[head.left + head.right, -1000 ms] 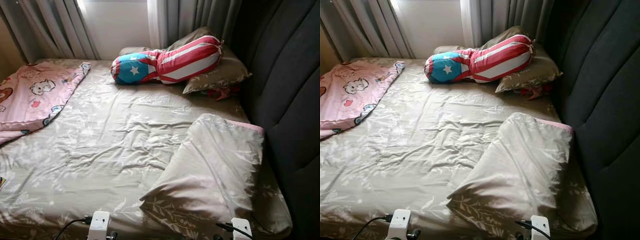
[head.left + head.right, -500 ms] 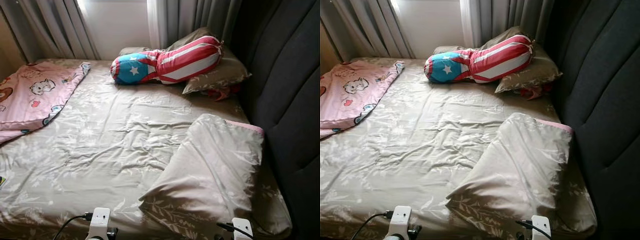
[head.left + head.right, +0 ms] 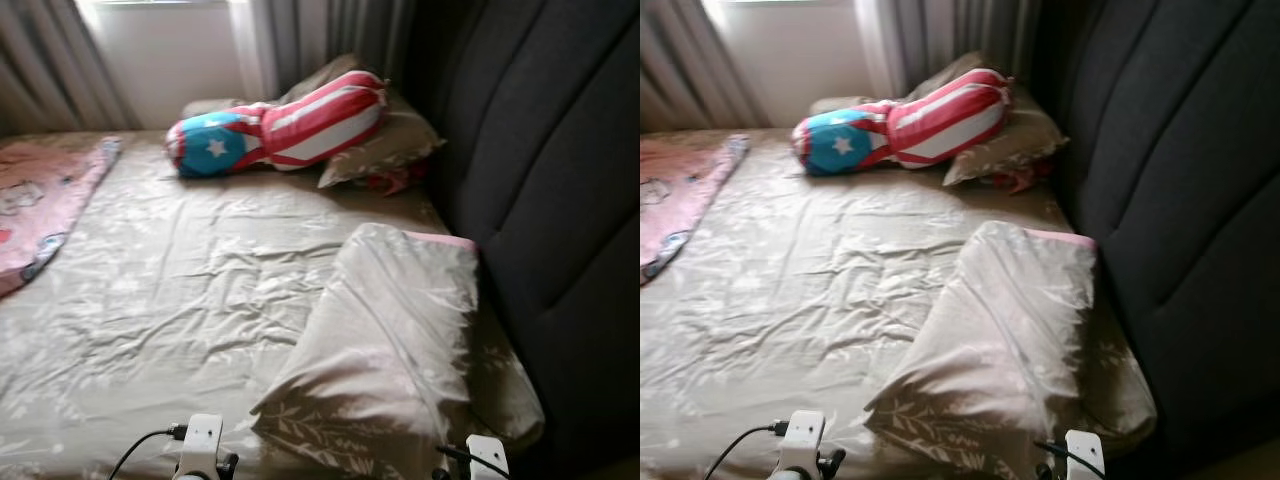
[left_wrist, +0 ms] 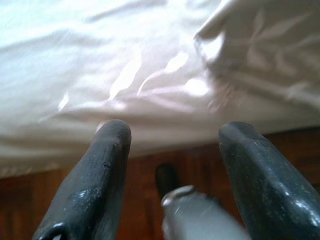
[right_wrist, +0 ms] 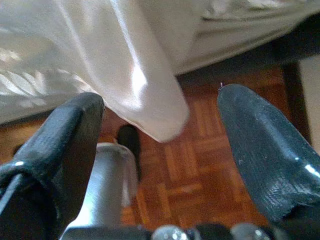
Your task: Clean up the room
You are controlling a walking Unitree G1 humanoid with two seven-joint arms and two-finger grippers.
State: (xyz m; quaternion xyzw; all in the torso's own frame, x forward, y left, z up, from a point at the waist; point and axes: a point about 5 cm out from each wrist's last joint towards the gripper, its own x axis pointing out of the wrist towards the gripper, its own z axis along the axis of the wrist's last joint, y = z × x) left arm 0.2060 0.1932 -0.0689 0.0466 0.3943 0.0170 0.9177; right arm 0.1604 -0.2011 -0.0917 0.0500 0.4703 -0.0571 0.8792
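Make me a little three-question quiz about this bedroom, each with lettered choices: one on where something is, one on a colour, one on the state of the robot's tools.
1. Where does the striped bolster lie?
A. on the floor
B. at the far end of the bed, against a pillow
C. on the pink blanket

2. What colour is its end with the star?
A. blue
B. green
C. yellow

3. How are the left tool and right tool?
A. both open, holding nothing
B. both clamped on the sheet
C. one holding a pillow

Answers: 1 B, it leans on the far pillow. 2 A, a white star on blue. 3 A, the fingers stand apart with floor between them.
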